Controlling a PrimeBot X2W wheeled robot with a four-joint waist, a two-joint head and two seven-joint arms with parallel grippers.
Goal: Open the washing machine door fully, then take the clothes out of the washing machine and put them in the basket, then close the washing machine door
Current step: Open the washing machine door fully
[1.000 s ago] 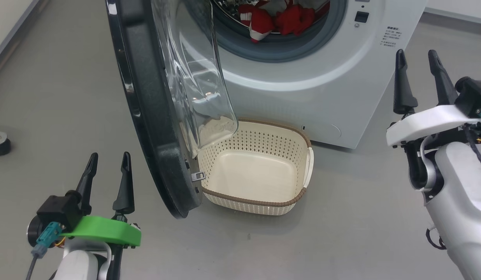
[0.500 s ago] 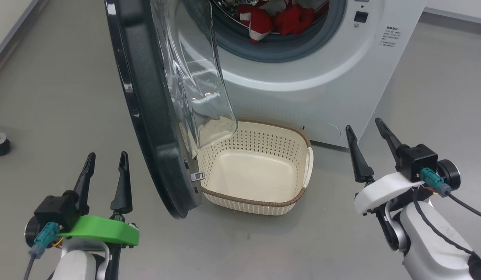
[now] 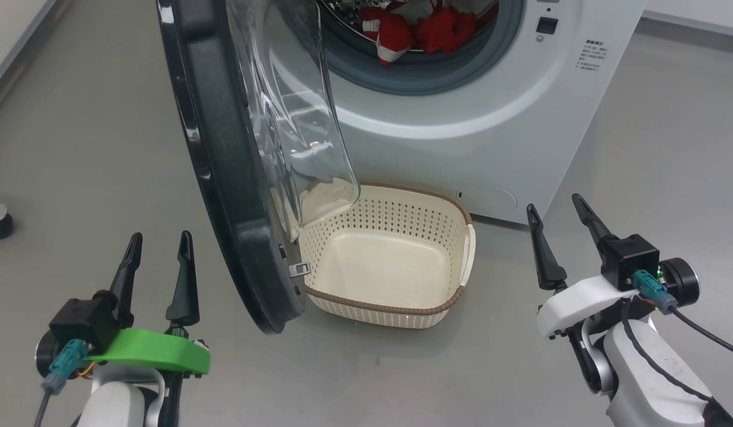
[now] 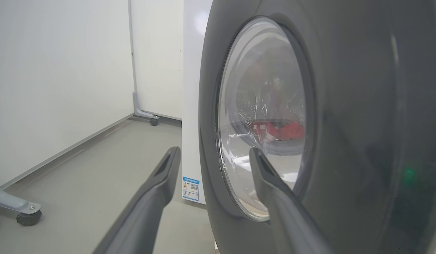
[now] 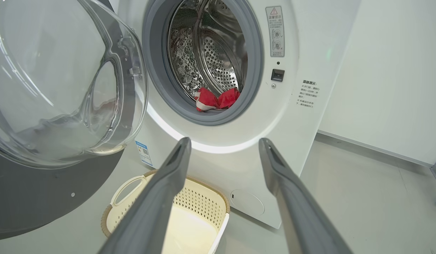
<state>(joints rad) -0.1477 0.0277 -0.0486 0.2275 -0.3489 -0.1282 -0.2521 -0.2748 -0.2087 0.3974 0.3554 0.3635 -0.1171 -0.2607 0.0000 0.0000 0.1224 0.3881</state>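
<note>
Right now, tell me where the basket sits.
In the head view the basket sits on the floor at centre, just in front of the washing machine, with the open washing machine door at its left end.

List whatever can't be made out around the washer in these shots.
- How many clothes: the head view's top edge cuts the pile, and in the right wrist view the grey port ring hides its base.
- The basket, left end: head view, behind the washing machine door.
- Printed notes on the washing machine: too small to read.
- Left wrist view: clothes blurred by glare in the door's glass.
</note>
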